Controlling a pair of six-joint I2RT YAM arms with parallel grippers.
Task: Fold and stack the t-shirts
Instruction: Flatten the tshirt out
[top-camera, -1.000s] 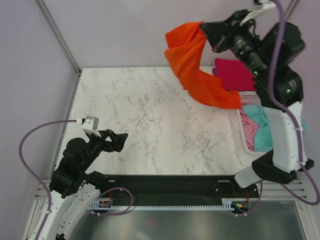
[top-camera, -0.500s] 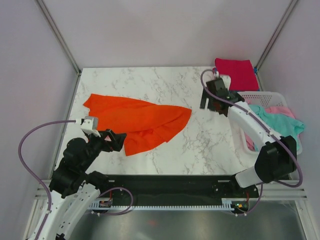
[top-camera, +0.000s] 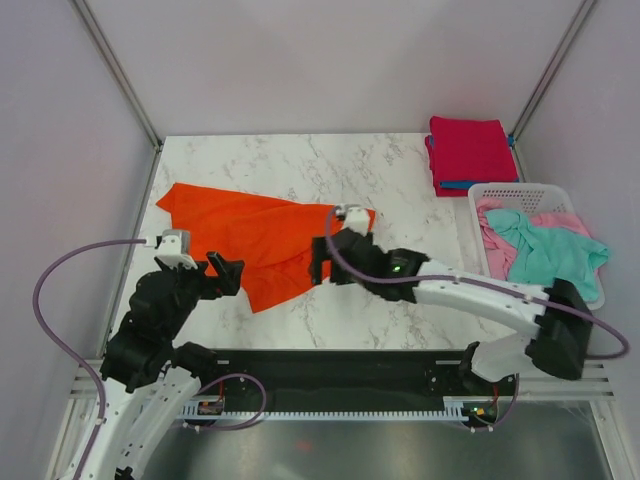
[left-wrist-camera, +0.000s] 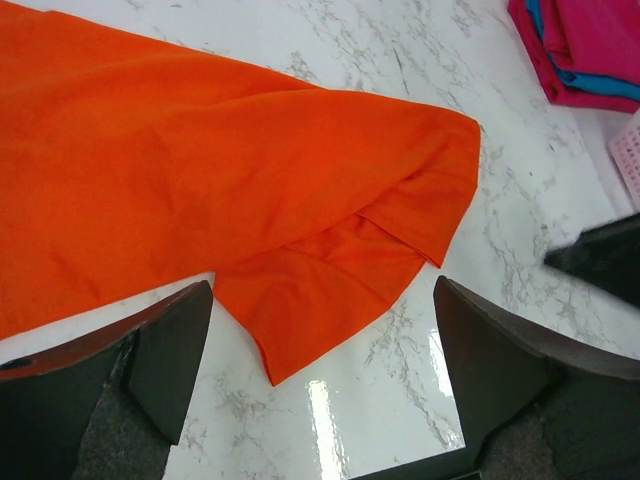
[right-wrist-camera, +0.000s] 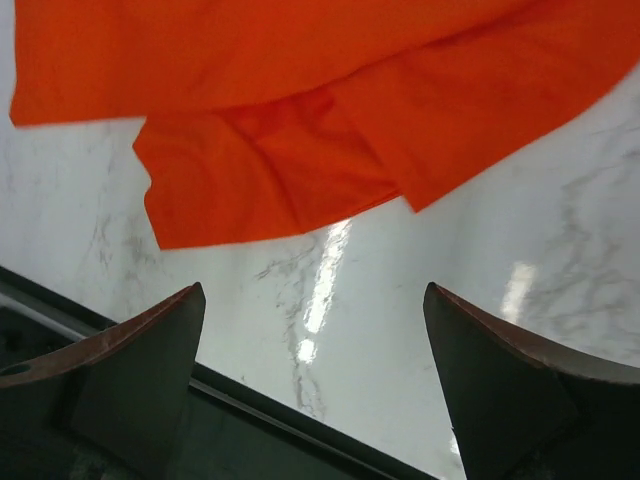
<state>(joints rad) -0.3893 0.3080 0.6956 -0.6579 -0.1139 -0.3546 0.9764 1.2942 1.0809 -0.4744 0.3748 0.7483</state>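
Observation:
An orange-red t-shirt (top-camera: 250, 235) lies loosely spread across the left half of the marble table, one corner pointing toward the near edge. My left gripper (top-camera: 226, 274) hovers open at its near left edge; in the left wrist view the orange-red t-shirt (left-wrist-camera: 200, 170) fills the area above the left gripper (left-wrist-camera: 320, 385). My right gripper (top-camera: 318, 264) stands open, well above the shirt's near right edge. The right wrist view has the orange-red t-shirt (right-wrist-camera: 300, 110) just beyond the right gripper (right-wrist-camera: 315, 390), with bare table between the fingers. A folded magenta t-shirt (top-camera: 468, 150) lies on a blue one at the back right.
A white slotted basket (top-camera: 487, 192) at the right edge holds teal (top-camera: 545, 250) and pink (top-camera: 495, 222) shirts. The black frame rail (top-camera: 340, 365) runs along the table's near edge. Grey walls close in the back and the sides.
The right arm had the orange-red t-shirt lifted high at the back right; the shirt now lies spread on the table, and the right gripper has opened and swung down toward its near right edge.

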